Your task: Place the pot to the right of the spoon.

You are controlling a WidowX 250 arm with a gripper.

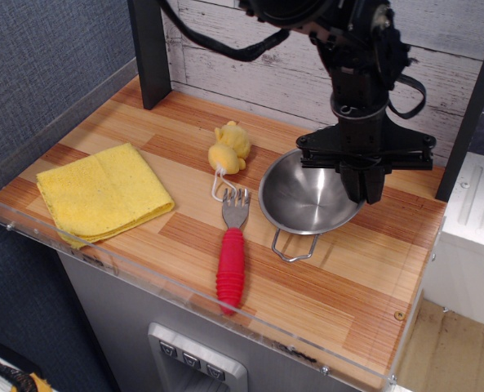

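The shiny steel pot point(303, 196) sits almost flat on the wooden table point(348, 278), just right of the spoon's tines, with one wire loop handle pointing to the front. The spoon point(231, 261) lies with its red ribbed handle toward the front edge and its grey tined head toward the back. My gripper point(362, 186) reaches down from above onto the pot's right rim, its dark fingers closed on that rim.
A small yellow toy point(229, 147) lies behind the spoon's head. A folded yellow cloth point(101, 192) lies at the left. A black post point(152, 49) stands at the back left. A clear acrylic rail point(184, 290) lines the front and left edges.
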